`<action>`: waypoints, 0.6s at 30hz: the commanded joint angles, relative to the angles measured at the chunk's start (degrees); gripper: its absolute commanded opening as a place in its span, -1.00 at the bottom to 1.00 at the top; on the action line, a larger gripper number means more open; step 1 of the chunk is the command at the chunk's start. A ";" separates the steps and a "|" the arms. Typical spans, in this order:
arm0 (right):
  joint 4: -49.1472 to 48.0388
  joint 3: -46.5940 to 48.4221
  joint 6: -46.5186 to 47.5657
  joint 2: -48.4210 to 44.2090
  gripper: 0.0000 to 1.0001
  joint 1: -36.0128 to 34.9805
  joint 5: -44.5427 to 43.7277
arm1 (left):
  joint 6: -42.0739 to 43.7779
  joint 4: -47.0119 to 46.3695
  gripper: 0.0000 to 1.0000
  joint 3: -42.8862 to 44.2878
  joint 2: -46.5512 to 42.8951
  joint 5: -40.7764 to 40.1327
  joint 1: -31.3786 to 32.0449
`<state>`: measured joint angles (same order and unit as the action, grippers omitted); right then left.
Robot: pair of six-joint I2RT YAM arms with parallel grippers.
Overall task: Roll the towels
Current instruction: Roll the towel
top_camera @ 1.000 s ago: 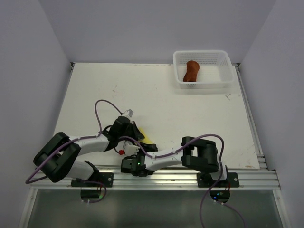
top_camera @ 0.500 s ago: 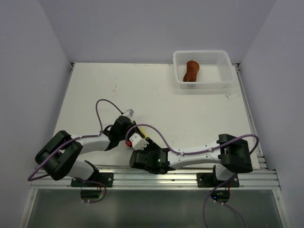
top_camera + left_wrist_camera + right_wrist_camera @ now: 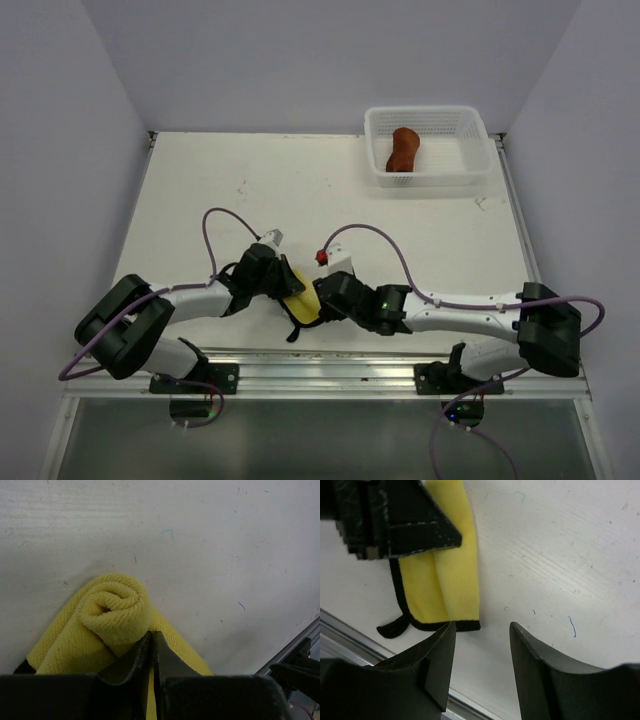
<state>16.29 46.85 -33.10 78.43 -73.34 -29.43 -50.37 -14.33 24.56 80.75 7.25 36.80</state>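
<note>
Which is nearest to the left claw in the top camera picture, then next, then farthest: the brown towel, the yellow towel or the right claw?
1. The yellow towel: pinched in the left claw, near the front edge.
2. The right claw: just on the towel's other side.
3. The brown towel: far back right, in the basket.

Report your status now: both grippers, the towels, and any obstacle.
Left gripper shut on yellow towel, partly rolled. Right gripper open, at its flat end. Rust-brown towel rolled, in white basket. No obstacle seen.
</note>
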 commanded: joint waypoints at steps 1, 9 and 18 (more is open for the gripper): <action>-8.81 -2.55 -6.18 -1.62 0.01 7.31 14.56 | 3.52 8.70 -0.80 -1.88 1.87 -6.19 -0.32; -15.94 -5.01 -10.58 4.26 -0.02 14.72 28.02 | 3.44 8.62 -0.80 -2.41 1.17 -6.19 -0.32; -19.46 -6.94 -11.37 10.24 -0.14 14.89 28.38 | 3.17 7.74 -0.80 -3.46 0.46 -5.84 -0.23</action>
<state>0.25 40.84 -43.33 87.26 -58.59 -2.66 -50.33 -14.41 23.97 79.94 7.18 36.80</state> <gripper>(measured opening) 0.438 0.104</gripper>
